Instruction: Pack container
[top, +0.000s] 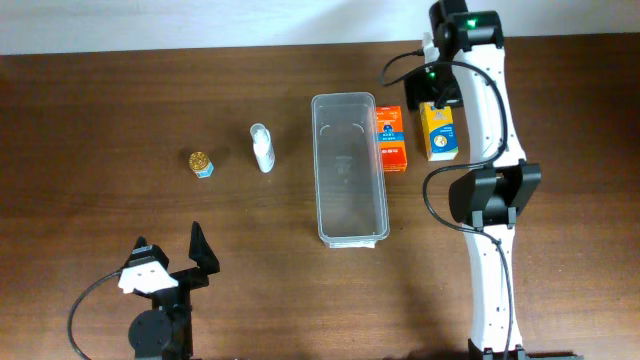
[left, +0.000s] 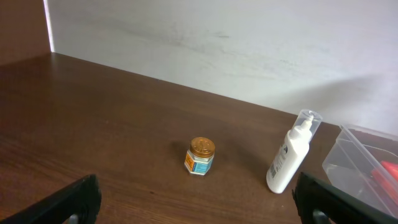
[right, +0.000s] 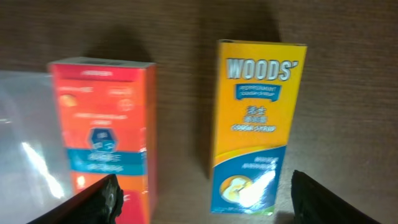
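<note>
We record the left gripper (top: 168, 242) spread wide at the near edge with open table toward the jar (top: 201, 163) and bottle (top: 262, 148), the empty container (top: 349, 205) mid-table at their 3 o'clock, and the right gripper (right: 208, 205) released above the orange box (top: 391, 139) crowding its rim and the freer yellow box (top: 438, 131), likely the easier pick.

clear container (top: 348, 170), orange box (right: 102, 137), yellow box (right: 255, 124), white bottle (left: 289, 158), gold-lidded jar (left: 201, 155), brown table (top: 100, 110)

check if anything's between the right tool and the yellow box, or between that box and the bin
Nothing visible separates the right tool from the yellow box; the orange box lies between that box and the bin.
</note>
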